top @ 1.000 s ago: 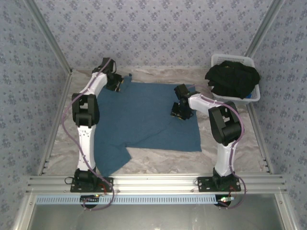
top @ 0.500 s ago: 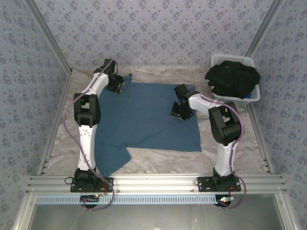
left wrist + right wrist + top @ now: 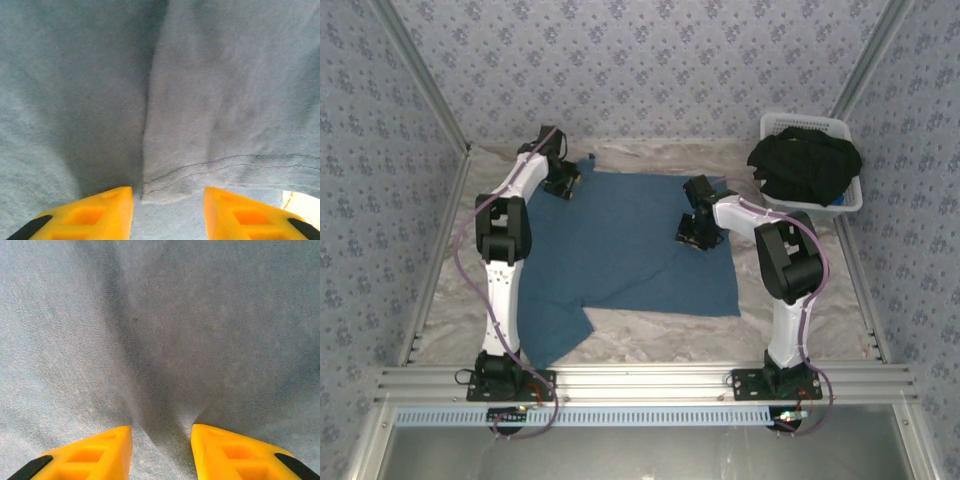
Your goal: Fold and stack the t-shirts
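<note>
Teal t-shirt (image 3: 225, 90), hem (image 3: 215, 169) by left pincer (image 3: 167, 196)

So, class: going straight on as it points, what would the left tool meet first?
The teal t-shirt: its hemmed edge lies just ahead of the left tool, though depth is unclear.

Evenly and softly lit from overhead in the top view, slightly cool in tone, with only faint shadows on the bench (image 3: 660, 335). Close and soft at both wrists: dark shadowed creases across the shirt (image 3: 225, 100), blurred yellow fingers (image 3: 95, 212) along the lower edge.
</note>
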You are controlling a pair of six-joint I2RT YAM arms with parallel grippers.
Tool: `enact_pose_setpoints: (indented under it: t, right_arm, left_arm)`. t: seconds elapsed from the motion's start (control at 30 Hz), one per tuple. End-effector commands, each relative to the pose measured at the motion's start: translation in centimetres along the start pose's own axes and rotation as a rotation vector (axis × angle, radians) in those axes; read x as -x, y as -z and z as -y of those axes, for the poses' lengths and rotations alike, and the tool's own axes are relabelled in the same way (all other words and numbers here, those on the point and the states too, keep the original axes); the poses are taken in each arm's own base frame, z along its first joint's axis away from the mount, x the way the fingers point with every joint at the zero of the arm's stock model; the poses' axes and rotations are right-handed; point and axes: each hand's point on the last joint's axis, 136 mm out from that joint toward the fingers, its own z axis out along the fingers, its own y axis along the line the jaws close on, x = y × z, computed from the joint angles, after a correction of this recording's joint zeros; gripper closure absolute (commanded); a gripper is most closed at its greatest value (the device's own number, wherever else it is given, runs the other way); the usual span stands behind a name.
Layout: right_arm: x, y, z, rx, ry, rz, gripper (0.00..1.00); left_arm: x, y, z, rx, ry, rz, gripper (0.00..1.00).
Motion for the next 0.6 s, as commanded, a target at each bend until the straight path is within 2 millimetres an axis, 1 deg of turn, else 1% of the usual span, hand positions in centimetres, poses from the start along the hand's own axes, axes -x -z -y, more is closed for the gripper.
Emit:
enact_pose_setpoints:
  t: [0.0,0.03,0.1,0.17,0.27,0.4,0.43,0.5,0.57]
  right_arm:
    - [-2.4,-2.1,2.1,-0.070,0.001,-0.097,0.60]
    - [-2.4,-2.1,2.2,-0.071,0.001,-0.099,0.60]
    - [-2.5,-2.2,2.3,-0.072,0.001,-0.101,0.60]
    - [-2.6,-2.2,2.3,-0.074,0.002,-0.104,0.60]
    - [-2.6,-2.1,2.3,-0.072,0.001,-0.103,0.61]
    - [-2.5,-2.1,2.2,-0.071,0.001,-0.102,0.61]
    - [-2.5,-2.2,2.2,-0.071,0.000,-0.103,0.61]
    - [-2.5,-2.2,2.2,-0.071,0.000,-0.103,0.60]
    - [-2.6,-2.2,2.3,-0.074,0.000,-0.106,0.61]
  left_arm:
    - [-1.4,-0.6,-2.2,0.113,0.209,-0.059,0.62]
    - [-1.4,-0.6,-2.1,0.113,0.209,-0.058,0.65]
    - [-1.2,-0.5,-1.8,0.109,0.199,-0.051,0.74]
    - [-1.0,-0.3,-1.6,0.106,0.193,-0.047,0.79]
    - [-0.9,0.0,-1.8,0.114,0.187,-0.055,0.82]
    - [-0.3,0.7,-1.4,0.097,0.178,-0.041,0.94]
    - [-0.1,1.0,-1.2,0.088,0.178,-0.036,0.97]
    - [0.6,1.8,-0.5,0.063,0.170,-0.011,1.00]
    - [1.8,2.9,0.7,0.024,0.154,0.020,1.00]
